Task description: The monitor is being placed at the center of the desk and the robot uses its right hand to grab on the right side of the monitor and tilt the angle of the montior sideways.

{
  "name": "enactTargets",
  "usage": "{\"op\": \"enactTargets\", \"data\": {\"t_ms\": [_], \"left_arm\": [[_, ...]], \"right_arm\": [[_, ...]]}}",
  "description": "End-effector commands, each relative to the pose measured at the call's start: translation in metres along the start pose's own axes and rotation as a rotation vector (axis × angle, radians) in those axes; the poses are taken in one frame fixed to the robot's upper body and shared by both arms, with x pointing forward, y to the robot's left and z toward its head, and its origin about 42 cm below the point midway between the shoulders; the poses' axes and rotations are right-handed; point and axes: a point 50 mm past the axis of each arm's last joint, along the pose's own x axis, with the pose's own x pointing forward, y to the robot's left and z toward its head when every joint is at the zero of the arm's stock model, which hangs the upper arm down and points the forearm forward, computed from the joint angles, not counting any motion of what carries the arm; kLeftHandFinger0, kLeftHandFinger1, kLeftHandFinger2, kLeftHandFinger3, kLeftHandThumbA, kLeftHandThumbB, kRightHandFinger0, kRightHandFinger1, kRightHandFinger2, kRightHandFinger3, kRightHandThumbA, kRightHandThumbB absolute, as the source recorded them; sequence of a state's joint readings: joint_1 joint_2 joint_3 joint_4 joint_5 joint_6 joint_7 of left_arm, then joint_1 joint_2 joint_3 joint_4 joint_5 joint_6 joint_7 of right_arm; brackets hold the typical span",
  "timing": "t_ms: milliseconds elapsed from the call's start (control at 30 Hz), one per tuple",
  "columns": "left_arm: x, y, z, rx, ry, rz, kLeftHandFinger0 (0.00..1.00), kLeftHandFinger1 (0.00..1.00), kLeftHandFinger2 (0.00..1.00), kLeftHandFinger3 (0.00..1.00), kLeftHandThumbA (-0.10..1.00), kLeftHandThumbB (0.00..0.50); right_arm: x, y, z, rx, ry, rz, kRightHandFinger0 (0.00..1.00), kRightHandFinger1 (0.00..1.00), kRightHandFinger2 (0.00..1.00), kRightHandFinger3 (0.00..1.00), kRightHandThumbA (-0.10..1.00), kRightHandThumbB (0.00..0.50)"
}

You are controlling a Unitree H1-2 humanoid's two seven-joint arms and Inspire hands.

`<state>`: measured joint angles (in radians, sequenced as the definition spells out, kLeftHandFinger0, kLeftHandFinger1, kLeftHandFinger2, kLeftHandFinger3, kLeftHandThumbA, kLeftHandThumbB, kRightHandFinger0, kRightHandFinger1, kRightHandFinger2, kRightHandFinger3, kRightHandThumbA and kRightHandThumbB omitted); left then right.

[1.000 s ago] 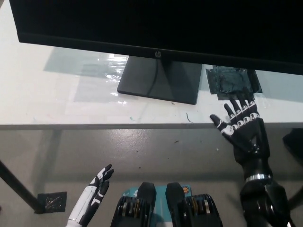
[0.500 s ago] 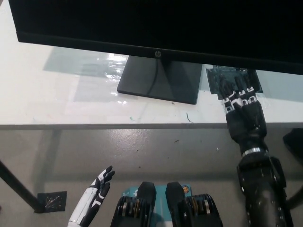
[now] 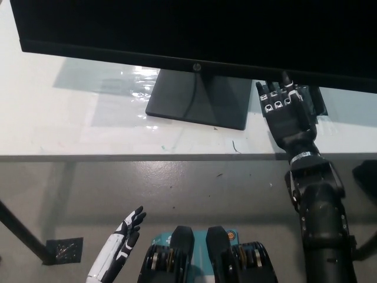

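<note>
A large black monitor (image 3: 194, 29) fills the top of the head view, its screen dark, standing on a black rectangular base (image 3: 199, 99) on the white desk (image 3: 70, 124). My black right hand (image 3: 285, 115) reaches up over the desk just under the monitor's lower edge, right of the base. Its fingers are spread and hold nothing, with the tips close to the bezel. My white left hand (image 3: 121, 244) rests low at the lower left, below the desk edge, fingers apart.
A dark plastic patch (image 3: 312, 100) lies on the desk behind my right hand. The desk's front edge (image 3: 147, 157) runs across the middle, with grey floor below it. A black desk leg (image 3: 23, 236) slants at the lower left.
My right hand has moved forward over the desk to just under the monitor's lower edge. The left hand has barely moved.
</note>
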<state>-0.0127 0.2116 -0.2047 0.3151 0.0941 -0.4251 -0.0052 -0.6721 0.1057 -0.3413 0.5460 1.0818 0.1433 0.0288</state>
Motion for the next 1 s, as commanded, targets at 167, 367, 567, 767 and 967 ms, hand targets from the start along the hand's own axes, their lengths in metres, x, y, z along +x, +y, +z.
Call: {"op": "enactTargets", "data": {"t_ms": [167, 367, 567, 767, 967], "left_arm": [[0.006, 0.009, 0.011, 0.013, -0.079, 0.020, 1.00, 1.00, 1.00, 1.00, 1.00, 0.367], [0.007, 0.009, 0.013, 0.022, -0.086, 0.022, 1.00, 1.00, 1.00, 1.00, 1.00, 0.365], [0.009, 0.011, 0.013, 0.016, -0.086, 0.023, 1.00, 1.00, 1.00, 1.00, 1.00, 0.373], [0.010, 0.010, 0.012, 0.021, -0.084, 0.028, 1.00, 1.00, 1.00, 1.00, 1.00, 0.380], [0.010, 0.011, 0.013, 0.025, -0.088, 0.028, 1.00, 1.00, 1.00, 1.00, 1.00, 0.367]], "right_arm": [[0.030, 0.023, 0.002, 0.001, 0.013, 0.102, 1.00, 1.00, 1.00, 1.00, 1.00, 0.372], [0.040, 0.016, 0.005, -0.006, 0.012, 0.074, 1.00, 1.00, 1.00, 1.00, 1.00, 0.368], [0.049, 0.014, 0.008, -0.016, 0.003, 0.060, 1.00, 1.00, 1.00, 1.00, 1.00, 0.358], [0.054, 0.018, 0.013, -0.031, -0.001, 0.073, 1.00, 1.00, 1.00, 1.00, 1.00, 0.373], [0.060, 0.021, 0.013, -0.022, 0.007, 0.074, 1.00, 1.00, 1.00, 1.00, 1.00, 0.356]]}}
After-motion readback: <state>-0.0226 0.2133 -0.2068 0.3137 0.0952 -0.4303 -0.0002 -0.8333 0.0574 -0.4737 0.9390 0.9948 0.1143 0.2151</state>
